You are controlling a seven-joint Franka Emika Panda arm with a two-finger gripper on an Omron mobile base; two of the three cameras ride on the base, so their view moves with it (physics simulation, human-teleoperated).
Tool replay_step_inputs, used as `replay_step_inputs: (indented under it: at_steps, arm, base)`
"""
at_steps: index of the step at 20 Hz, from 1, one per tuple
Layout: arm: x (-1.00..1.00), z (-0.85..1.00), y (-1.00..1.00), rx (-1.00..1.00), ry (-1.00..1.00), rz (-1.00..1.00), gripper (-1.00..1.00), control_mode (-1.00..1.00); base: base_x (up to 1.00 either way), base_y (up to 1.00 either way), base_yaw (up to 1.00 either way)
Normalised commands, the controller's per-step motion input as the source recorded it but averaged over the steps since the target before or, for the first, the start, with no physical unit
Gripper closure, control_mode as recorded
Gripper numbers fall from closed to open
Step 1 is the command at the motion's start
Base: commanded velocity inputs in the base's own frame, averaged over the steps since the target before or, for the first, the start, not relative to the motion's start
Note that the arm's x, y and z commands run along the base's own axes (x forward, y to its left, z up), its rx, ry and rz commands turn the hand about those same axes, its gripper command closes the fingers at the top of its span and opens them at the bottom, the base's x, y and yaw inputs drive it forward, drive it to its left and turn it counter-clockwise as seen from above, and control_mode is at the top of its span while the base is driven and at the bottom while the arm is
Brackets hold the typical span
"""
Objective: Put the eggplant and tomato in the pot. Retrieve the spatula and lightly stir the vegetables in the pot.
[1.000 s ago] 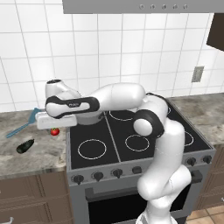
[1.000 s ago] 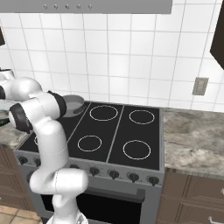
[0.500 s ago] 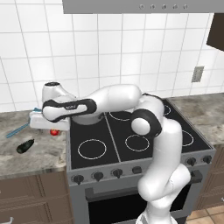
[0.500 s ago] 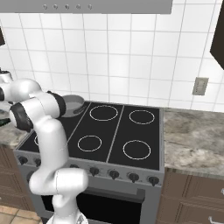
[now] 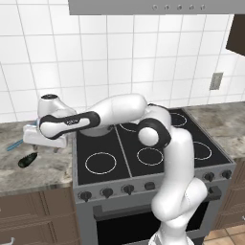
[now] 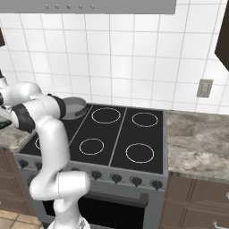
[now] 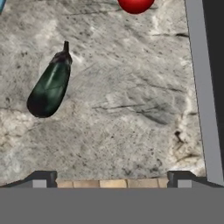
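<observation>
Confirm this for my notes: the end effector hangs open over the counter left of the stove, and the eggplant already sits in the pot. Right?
Not quite. The eggplant lies on the stone counter, not in the pot, as the hand view shows. The rest holds: the end effector hangs open over the counter left of the stove.

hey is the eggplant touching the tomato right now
Apart. The hand view shows the eggplant lying on the stone counter with a wide stretch of bare counter between it and the tomato at the top edge.
</observation>
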Motion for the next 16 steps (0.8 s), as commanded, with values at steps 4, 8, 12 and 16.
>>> replay_step_inputs:
  at_steps: [4,8,12,16]
  arm:
    - [0.08,0.0,0.22,-0.05,0.05,0.0,-1.0,-1.0]
    - [0.06,-0.06,0.27,-0.04,0.0,0.0,-1.0,-1.0]
    - [0.08,-0.12,0.27,-0.02,0.0,0.0,-1.0,-1.0]
    - [0.23,-0.01,0.33,-0.04,0.0,0.0,-1.0,-1.0]
  base:
    - [0.0,0.0,0.0]
    - [0.0,0.0,0.0]
    - [0.0,0.0,0.0]
    - [0.0,0.0,0.0]
